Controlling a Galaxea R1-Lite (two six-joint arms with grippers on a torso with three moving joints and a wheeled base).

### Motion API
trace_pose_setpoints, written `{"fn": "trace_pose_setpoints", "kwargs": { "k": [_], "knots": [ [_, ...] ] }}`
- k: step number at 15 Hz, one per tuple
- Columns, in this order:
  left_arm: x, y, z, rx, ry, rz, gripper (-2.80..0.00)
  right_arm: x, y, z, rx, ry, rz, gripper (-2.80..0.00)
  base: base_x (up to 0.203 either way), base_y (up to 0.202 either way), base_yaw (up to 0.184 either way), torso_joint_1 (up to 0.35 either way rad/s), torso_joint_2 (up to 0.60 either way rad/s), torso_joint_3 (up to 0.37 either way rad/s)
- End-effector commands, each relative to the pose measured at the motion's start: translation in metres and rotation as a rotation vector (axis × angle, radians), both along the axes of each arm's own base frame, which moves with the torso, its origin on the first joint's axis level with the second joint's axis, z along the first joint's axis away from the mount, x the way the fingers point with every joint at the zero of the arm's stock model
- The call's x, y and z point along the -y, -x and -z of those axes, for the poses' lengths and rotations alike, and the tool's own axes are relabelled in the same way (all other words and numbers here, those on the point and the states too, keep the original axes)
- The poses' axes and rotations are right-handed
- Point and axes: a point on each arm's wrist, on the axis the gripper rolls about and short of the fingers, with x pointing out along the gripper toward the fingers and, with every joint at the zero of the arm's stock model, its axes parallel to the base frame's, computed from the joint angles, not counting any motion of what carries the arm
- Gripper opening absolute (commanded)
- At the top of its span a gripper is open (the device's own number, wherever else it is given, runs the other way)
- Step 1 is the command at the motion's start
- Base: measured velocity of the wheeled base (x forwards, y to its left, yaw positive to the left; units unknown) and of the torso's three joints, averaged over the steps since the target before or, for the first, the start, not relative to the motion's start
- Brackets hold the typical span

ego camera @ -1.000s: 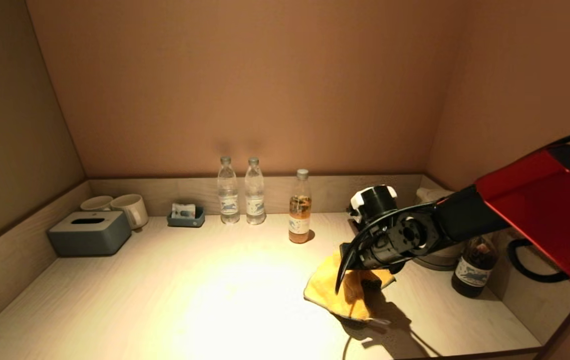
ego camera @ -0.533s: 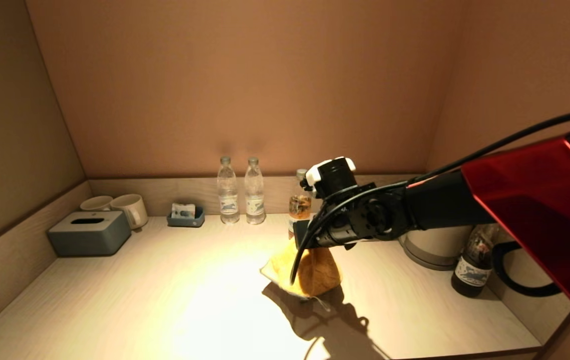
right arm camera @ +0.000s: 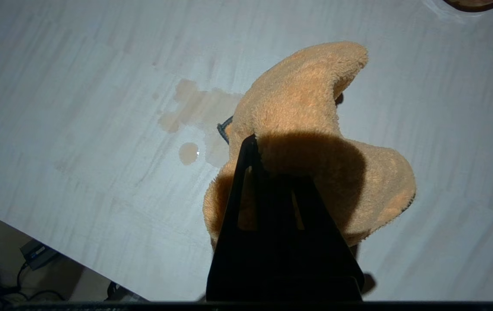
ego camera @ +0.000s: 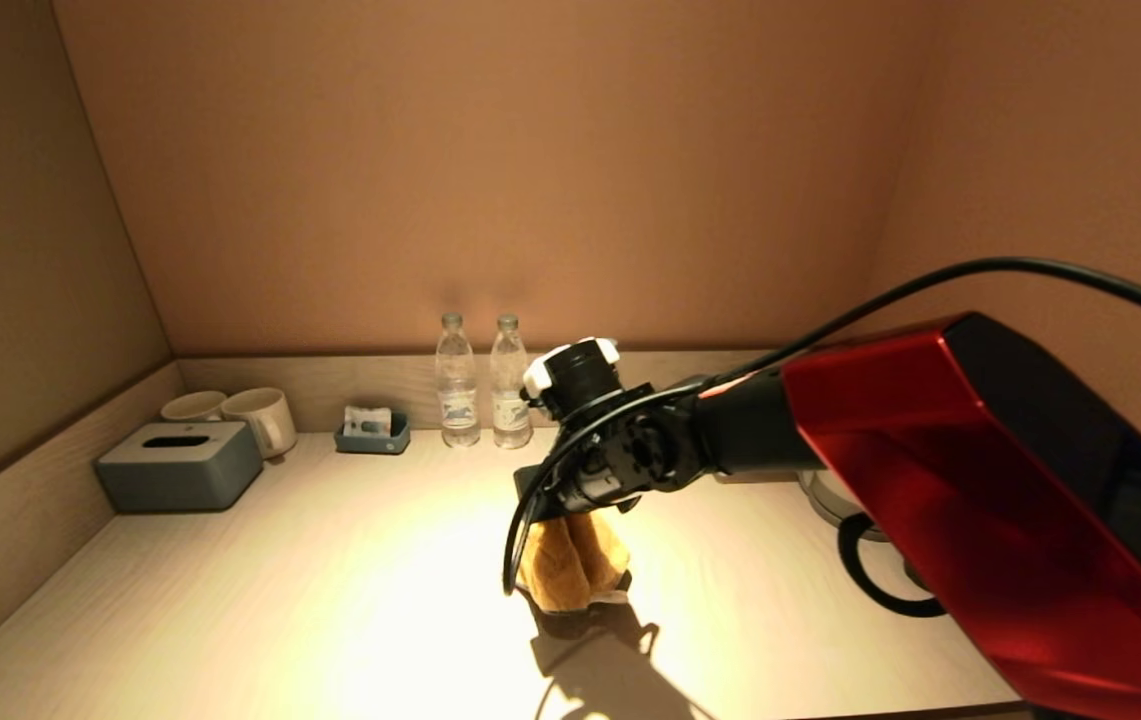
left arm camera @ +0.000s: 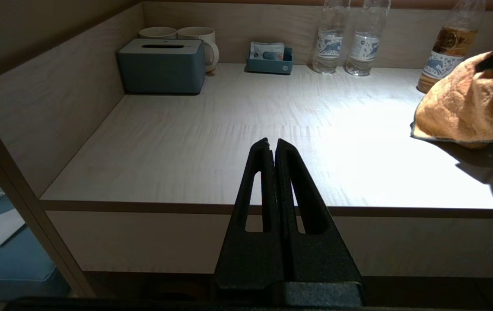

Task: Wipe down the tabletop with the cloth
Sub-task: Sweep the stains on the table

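Observation:
My right gripper (ego camera: 578,515) is shut on the yellow-orange cloth (ego camera: 571,562), over the middle of the pale wood-grain tabletop (ego camera: 330,580). The bunched cloth hangs from the fingers and its lower edge is just above the surface. In the right wrist view the cloth (right arm camera: 311,103) drapes over the gripper (right arm camera: 268,149), beside a brownish spill stain (right arm camera: 201,110) on the tabletop (right arm camera: 77,77). My left gripper (left arm camera: 271,144) is shut and empty, parked in front of the counter's front edge. It sees the cloth (left arm camera: 462,108) at the far right.
Along the back edge stand a grey tissue box (ego camera: 178,465), two mugs (ego camera: 260,420), a small blue tray of sachets (ego camera: 372,432) and two water bottles (ego camera: 457,380). A tea bottle (left arm camera: 443,56) stands beside the cloth. A kettle base (ego camera: 823,498) lies at right.
My right gripper has carried the cloth leftward across the tabletop, from near the kettle at right to the middle. The cloth is now more bunched. The left arm has not moved.

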Motion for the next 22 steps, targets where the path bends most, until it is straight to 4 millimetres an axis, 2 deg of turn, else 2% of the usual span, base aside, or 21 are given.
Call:
{"fn": "trace_pose_setpoints", "kwargs": {
  "k": [1, 5, 11, 17, 22],
  "knots": [
    [0.000, 0.000, 0.000, 0.001, 0.001, -0.001, -2.80, -0.017, -0.002, 0.027, -0.031, 0.036, -0.033, -2.80, 0.000, 0.000, 0.000, 0.000, 0.00, 0.000],
    [0.000, 0.000, 0.000, 0.001, 0.001, -0.001, -2.80, -0.039, 0.006, 0.036, -0.015, 0.056, -0.107, -2.80, 0.000, 0.000, 0.000, 0.000, 0.00, 0.000],
    [0.000, 0.000, 0.000, 0.001, 0.001, -0.001, -2.80, -0.068, 0.013, 0.077, -0.056, 0.096, -0.165, -2.80, 0.000, 0.000, 0.000, 0.000, 0.00, 0.000],
    [0.000, 0.000, 0.000, 0.001, 0.001, -0.001, -2.80, -0.091, 0.008, 0.109, -0.059, 0.099, -0.195, -2.80, 0.000, 0.000, 0.000, 0.000, 0.00, 0.000],
    [0.000, 0.000, 0.000, 0.001, 0.001, -0.001, -2.80, -0.103, 0.011, 0.124, -0.025, 0.095, -0.246, -2.80, 0.000, 0.000, 0.000, 0.000, 0.00, 0.000]
  ]
}}
